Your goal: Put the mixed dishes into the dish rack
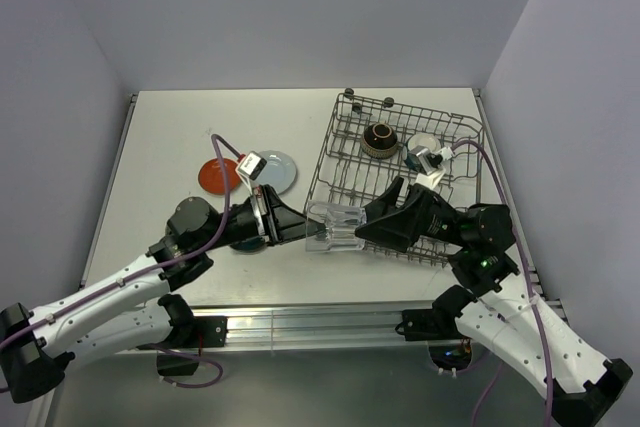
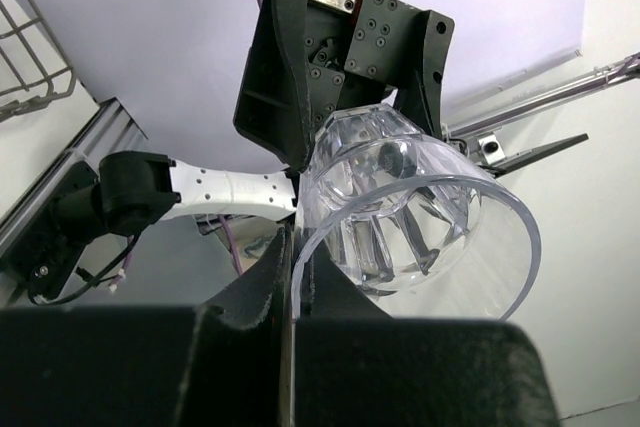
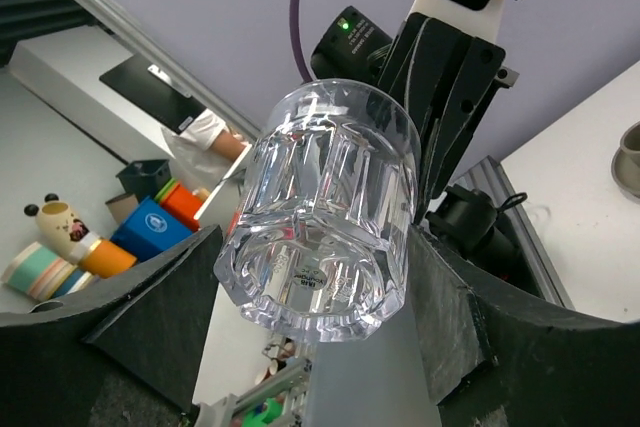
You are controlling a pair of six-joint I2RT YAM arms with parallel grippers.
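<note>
glass cup (image 1: 335, 227): clear and ribbed, lying on its side in the air over the rack's 7 o'clock corner, mouth toward 9, base toward 3

left jaws: in from 9 o'clock and pinched right down on the cup's rim. One finger (image 2: 262, 282) is outside the wall and the other looks to be inside, so the cup's properly held at this end

right jaws: in from 3 o'clock, spread wide with the cup's base sitting between the fingers (image 3: 150, 327). Both sides look really close to the glass, but honestly can't tell if they're pressing on it

dish rack (image 1: 326, 152): grey wire basket on the 3 o'clock half of the desk (image 1: 170, 137), sitting a bit skewed

brown bowl (image 1: 379, 139): in the rack, up toward its 12 o'clock end

red-orange plate (image 1: 213, 175): flat on the desk, out at 9 o'clock of the rack

pale blue plate (image 1: 280, 171): just beside the red one at its 3 o'clock, between it and the rack, partly hidden by the left wrist camera
</note>
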